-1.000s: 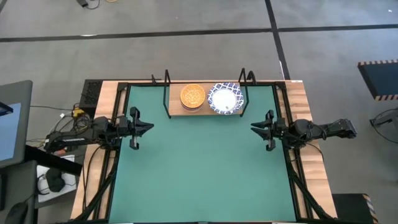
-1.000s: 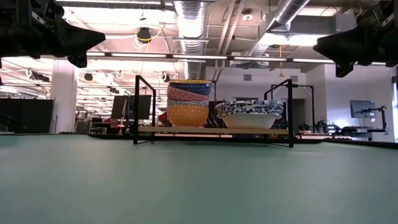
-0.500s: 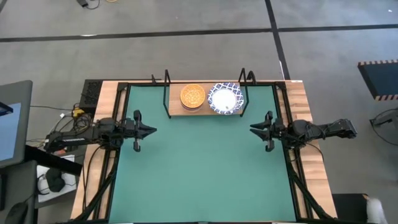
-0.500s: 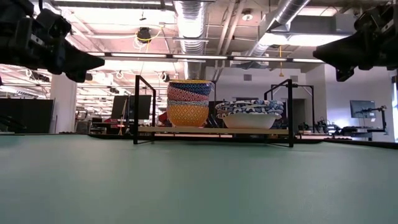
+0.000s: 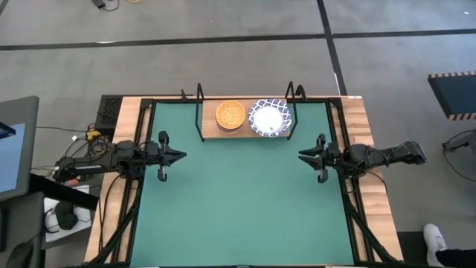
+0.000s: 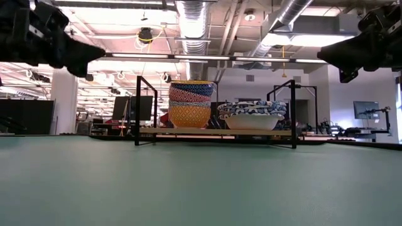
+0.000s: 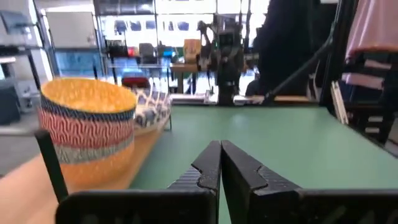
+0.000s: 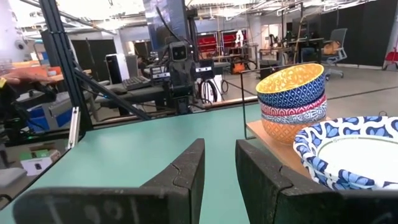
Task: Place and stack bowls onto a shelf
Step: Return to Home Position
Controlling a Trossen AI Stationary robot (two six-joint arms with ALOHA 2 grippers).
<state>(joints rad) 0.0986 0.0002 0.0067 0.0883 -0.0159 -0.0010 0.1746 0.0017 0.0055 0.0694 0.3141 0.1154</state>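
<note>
Stacking apparently complete: bowls on shelf, upper centre; left gripper pressed together mid-left, right gripper slightly parted mid-right, parked empty.

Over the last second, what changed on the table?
Very little. The left gripper and right gripper each shifted slightly, both holding nothing. A shoe came into view on the floor beside the table. The bowls and shelf stayed put.

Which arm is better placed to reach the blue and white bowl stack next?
Right, probably: the blue and white stack sits at the right end of the shelf, nearer the right tool than the left tool.
</note>
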